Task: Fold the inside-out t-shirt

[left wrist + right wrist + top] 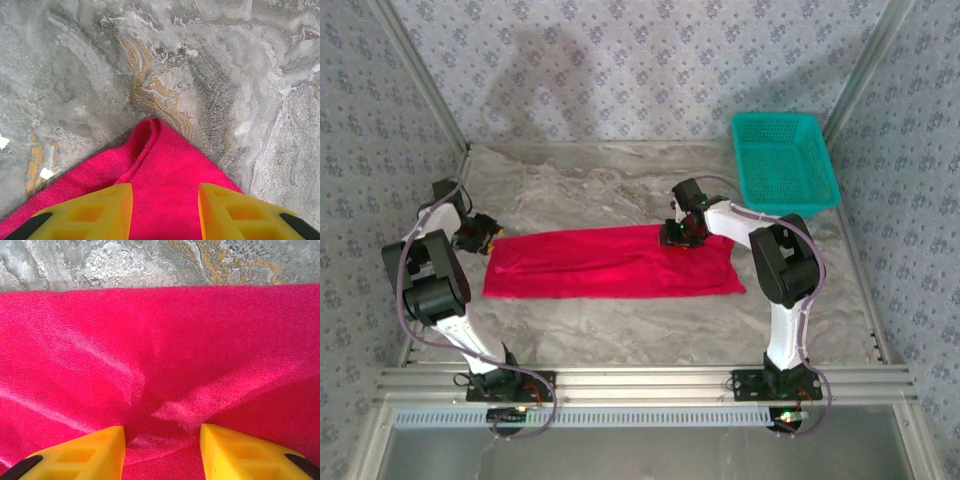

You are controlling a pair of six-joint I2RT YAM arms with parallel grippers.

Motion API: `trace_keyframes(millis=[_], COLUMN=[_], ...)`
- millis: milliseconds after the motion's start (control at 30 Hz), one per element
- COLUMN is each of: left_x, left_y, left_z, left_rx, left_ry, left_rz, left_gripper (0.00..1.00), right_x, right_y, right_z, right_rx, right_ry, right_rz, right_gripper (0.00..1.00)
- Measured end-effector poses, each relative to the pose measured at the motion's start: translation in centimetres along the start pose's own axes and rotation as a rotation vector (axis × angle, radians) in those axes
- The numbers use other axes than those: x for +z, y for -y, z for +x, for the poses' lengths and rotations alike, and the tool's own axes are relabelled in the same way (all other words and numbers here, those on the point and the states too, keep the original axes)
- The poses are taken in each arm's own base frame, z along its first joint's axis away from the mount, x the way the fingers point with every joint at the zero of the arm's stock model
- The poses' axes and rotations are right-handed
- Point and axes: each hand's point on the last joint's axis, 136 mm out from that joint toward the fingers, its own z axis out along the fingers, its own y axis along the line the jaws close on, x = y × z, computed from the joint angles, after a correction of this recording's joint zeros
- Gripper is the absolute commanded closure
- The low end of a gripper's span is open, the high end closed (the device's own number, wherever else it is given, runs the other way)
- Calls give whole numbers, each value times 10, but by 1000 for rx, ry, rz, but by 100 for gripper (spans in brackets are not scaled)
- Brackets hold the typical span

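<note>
Red inside-out t-shirt (610, 263) lies in a long band on the counter (620, 190), near-left of the basket (777, 117). Lengthwise fold looks done, crosswise folds remain. Spread on it: left pincer (165, 200), right pincer (162, 432).

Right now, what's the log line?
t-shirt: flat red strip | left gripper: open, over its corner | right gripper: open, over puckered cloth

A robot test cell in a lab, seen from above. Aluminium frame posts (420, 75) and walls (620, 70) papered in a grey floral pattern closed in a marble-patterned table (620, 330). At the lower edge, a left arm (430, 280) and a right arm (780, 270), cabled, were bolted to a metal rail (650, 380). A red t-shirt (610, 265) lay mid-frame as a staged prop, a teal mesh basket (785, 160) at upper right.
</note>
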Motion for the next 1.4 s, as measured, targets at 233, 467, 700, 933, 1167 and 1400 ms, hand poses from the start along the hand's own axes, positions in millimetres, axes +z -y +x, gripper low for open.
trace_keyframes(millis=[233, 467, 700, 933, 1167, 1400], left_x=[6, 17, 28, 26, 11, 3], left_y=[-4, -10, -17, -15, 0, 12], left_z=[2, 5, 7, 5, -3, -1], left_rx=[-4, -12, -14, -13, 1, 25], left_ry=[-16, -41, -66, -61, -38, -34], left_rz=[-18, -39, -64, -65, -44, -33], left_gripper=[62, 63, 91, 100, 100, 90], right_x=[0, 0, 0, -1, -1, -1], right_y=[0, 0, 0, 1, 0, 0], right_z=[0, 0, 0, -1, -1, -1], right_rx=[0, 0, 2, 7, 8, 7], right_ry=[0, 0, 0, -3, -7, -7], right_rz=[0, 0, 0, -9, -15, -15], right_gripper=[54, 54, 54, 54, 55, 55])
